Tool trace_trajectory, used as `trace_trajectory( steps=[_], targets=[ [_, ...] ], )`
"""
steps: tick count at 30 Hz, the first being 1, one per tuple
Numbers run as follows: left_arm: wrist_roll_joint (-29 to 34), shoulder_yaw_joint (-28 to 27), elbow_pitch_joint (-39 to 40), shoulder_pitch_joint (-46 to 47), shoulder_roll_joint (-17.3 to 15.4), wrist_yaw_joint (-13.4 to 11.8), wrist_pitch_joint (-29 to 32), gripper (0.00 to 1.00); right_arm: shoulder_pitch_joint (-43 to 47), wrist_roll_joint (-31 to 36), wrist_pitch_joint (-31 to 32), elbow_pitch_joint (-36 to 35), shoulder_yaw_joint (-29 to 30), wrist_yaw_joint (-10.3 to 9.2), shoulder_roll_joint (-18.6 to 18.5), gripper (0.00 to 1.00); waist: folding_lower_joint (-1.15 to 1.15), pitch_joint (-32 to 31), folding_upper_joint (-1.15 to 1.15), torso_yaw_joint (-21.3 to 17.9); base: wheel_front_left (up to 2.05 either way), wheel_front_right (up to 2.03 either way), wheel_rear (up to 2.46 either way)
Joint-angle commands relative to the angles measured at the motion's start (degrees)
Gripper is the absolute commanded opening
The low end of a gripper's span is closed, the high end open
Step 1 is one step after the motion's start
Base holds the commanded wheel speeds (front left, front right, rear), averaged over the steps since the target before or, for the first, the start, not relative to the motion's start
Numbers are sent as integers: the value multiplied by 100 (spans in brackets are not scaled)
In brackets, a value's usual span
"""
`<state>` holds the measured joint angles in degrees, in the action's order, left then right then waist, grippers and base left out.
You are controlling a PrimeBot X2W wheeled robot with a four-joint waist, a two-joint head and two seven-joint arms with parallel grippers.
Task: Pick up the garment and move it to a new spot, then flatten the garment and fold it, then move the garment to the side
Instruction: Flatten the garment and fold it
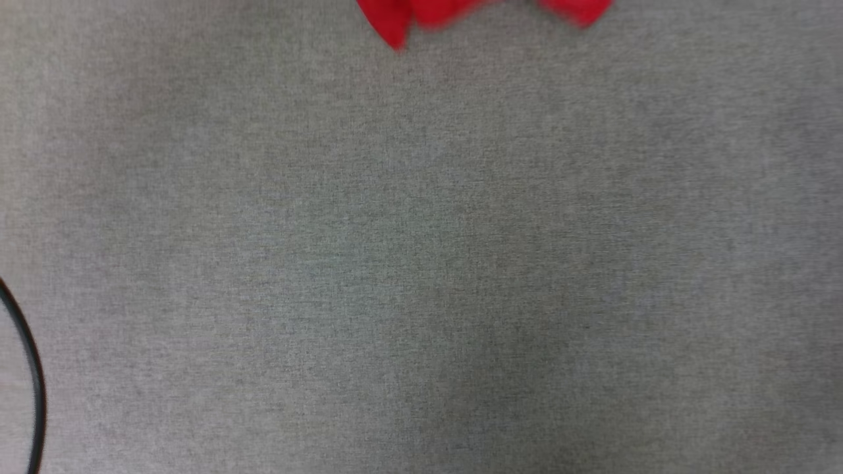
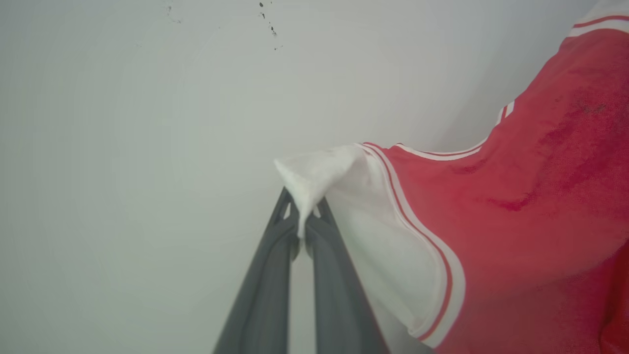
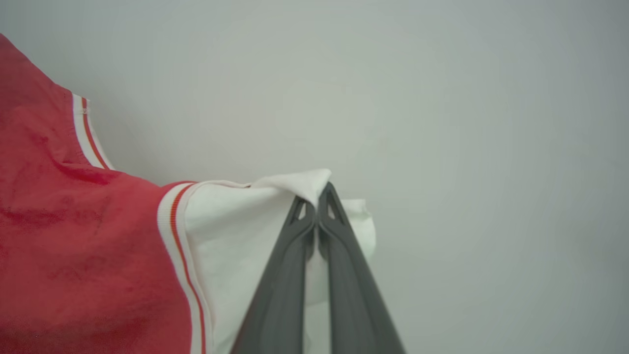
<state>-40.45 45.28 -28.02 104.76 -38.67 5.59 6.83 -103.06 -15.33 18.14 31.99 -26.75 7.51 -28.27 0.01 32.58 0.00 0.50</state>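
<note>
Left fingers (image 2: 294, 225) and right fingers (image 3: 312, 219) each clamp the garment (image 2: 516, 206), slung between them.

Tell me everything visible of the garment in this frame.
The garment is a red, soft-looking jersey with short white sleeves and red-and-white striped trim. It hangs between both arms: the left gripper is shut on one sleeve tip, the right gripper on the other. In the head view, blurred red corners show at the top edge over the grey surface.
</note>
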Motion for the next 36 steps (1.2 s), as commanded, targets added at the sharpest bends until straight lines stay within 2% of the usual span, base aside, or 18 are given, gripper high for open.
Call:
trace_trajectory(
  steps=[1, 9, 16, 20, 25, 31, 36],
  targets=[
    [35, -80, -162, 270, 63, 27, -139, 0, -277, 70, -106, 135, 61, -4, 96, 0, -1, 119, 0, 43, 0, 0, 0],
    [53, -90, -885, 990, 358, 126, -571, 0, -1014, 346, -518, 741, 35, -4, 389, 0, -1, 272, 0, 75, 0, 0, 0],
    [-136, 124, -1377, 660, 469, 168, -995, 0, -667, 267, -926, 1333, -313, -4, 527, 0, -1, 312, 0, 66, 0, 0, 0],
    [-374, 361, -1528, 2, 535, 176, -1277, 0, -95, 140, -1310, 1634, -526, -5, 582, 0, -1, 147, 0, 55, 0, 0, 0],
    [-739, 645, -1587, -1089, 438, 178, -1636, 0, 830, -239, -1758, 1947, -787, -4, 784, 0, -1, -192, 0, -12, 0, 0, 0],
    [-1029, 890, -1371, -2584, 244, 177, -1959, 0, 2022, -714, -2177, 1862, -1368, -4, 850, 0, -1, -635, 0, -95, 0, 0, 0],
    [-1242, 929, -831, -3900, 70, -103, -2121, 0, 2979, -1231, -2407, 1607, -1816, -5, 620, 0, -1, -1002, 0, -164, 0, 0, 0]
  ],
)
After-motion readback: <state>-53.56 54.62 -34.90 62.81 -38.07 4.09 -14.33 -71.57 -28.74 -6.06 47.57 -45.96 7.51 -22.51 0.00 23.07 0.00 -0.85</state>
